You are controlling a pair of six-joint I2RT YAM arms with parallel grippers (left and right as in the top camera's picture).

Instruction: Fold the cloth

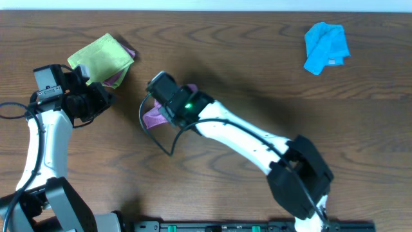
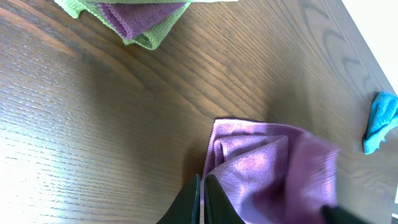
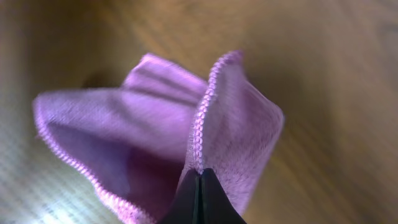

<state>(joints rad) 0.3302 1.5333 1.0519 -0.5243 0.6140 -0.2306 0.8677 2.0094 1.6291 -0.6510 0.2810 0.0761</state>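
The purple cloth (image 1: 153,118) is bunched up left of the table's middle, partly hidden under my right wrist. My right gripper (image 1: 162,102) is shut on its stitched edge, which shows close up in the right wrist view (image 3: 200,177) with the cloth (image 3: 149,130) hanging in loose folds above the wood. My left gripper (image 1: 107,100) is shut and empty, a short way left of the cloth. In the left wrist view its closed fingers (image 2: 203,186) point at the cloth (image 2: 273,168), apart from it.
A folded lime-green cloth (image 1: 100,57) lies at the back left on another purple cloth (image 1: 119,77); both also show in the left wrist view (image 2: 149,38). A crumpled bright blue cloth (image 1: 325,46) lies at the back right. The table is dark wood.
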